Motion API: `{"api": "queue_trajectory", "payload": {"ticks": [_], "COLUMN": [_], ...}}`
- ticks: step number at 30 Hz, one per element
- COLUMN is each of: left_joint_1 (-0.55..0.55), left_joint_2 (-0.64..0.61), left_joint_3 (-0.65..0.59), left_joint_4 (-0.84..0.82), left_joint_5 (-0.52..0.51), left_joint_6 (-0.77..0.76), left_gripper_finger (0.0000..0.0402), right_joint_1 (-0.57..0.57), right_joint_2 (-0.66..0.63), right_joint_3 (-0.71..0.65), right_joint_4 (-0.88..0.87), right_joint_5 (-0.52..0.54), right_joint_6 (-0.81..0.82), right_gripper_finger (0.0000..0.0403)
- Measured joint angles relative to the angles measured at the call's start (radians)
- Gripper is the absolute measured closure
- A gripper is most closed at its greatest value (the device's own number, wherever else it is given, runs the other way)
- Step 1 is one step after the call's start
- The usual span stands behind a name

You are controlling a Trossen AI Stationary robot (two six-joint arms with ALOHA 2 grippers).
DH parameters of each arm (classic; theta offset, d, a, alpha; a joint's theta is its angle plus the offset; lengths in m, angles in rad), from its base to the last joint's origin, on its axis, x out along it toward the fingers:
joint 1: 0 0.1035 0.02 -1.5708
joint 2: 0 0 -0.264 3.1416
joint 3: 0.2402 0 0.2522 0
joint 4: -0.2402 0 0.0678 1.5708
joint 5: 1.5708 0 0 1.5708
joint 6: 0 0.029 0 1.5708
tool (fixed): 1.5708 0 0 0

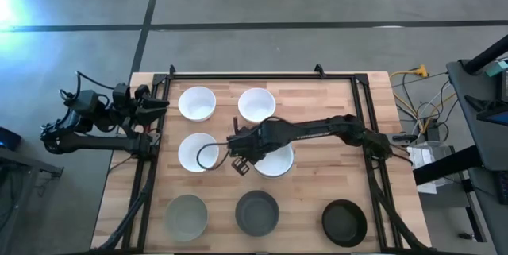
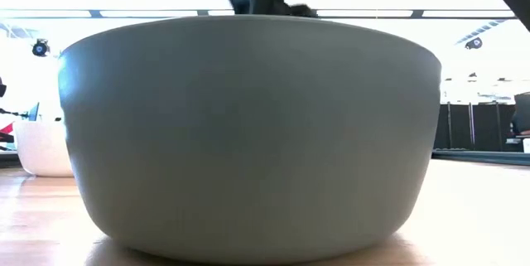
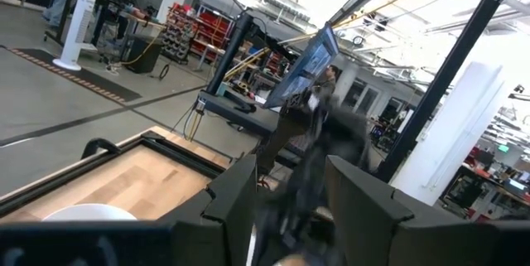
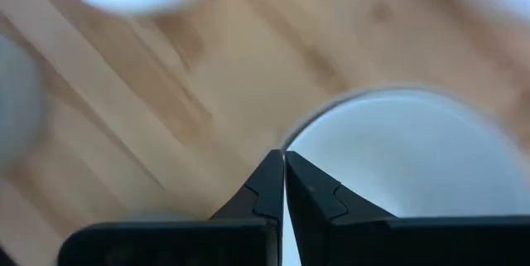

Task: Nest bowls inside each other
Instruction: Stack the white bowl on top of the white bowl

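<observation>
Your right claw [image 1: 240,165] was shut and empty above the glossy white round bowl [image 1: 274,162]; your left claw [image 1: 155,106] waited part-open and empty at the worktop [image 1: 317,191] edge.

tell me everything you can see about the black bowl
The black bowl is a small round bowl with a dark matte look, darker inside than the grey bowl beside it. It sits upright and empty on the wooden table, at the right end of the near row of three, after the beige-grey bowl and the grey one. Nothing is nested in it and nothing touches it except the table; both grippers are away from it.
</observation>
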Motion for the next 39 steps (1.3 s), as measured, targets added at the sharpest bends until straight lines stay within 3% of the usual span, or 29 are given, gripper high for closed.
{"api": "queue_trajectory", "payload": {"ticks": [3,9,16,22,31,39], "left_joint_1": [0.000,0.000,0.000,0.010,0.110,0.234], "left_joint_2": [0.000,0.054,0.207,0.351,0.698,0.797], "left_joint_3": [0.000,-0.001,0.008,0.011,0.011,0.014], "left_joint_4": [-0.066,-0.355,-0.555,-0.662,-0.749,-0.740], "left_joint_5": [-0.001,0.003,0.029,-0.001,0.031,0.066], "left_joint_6": [-0.001,-0.151,-0.031,-0.073,-0.079,0.002], "left_gripper_finger": [0.0272,0.0272,0.0272,0.0271,0.0271,0.0271], "right_joint_1": [0.000,0.049,0.126,0.165,0.166,0.196], "right_joint_2": [-0.085,-0.284,-0.441,-0.513,-0.592,-0.708], "right_joint_3": [0.015,0.014,0.011,-0.020,-0.169,-0.382], "right_joint_4": [0.001,-0.072,-0.216,-0.292,-0.289,-0.283], "right_joint_5": [0.088,0.410,0.569,0.612,0.634,0.578], "right_joint_6": [0.008,0.064,0.103,0.101,0.054,0.098], "right_gripper_finger": [0.0394,0.0393,0.0381,0.0379,0.0380,0.0380]}}
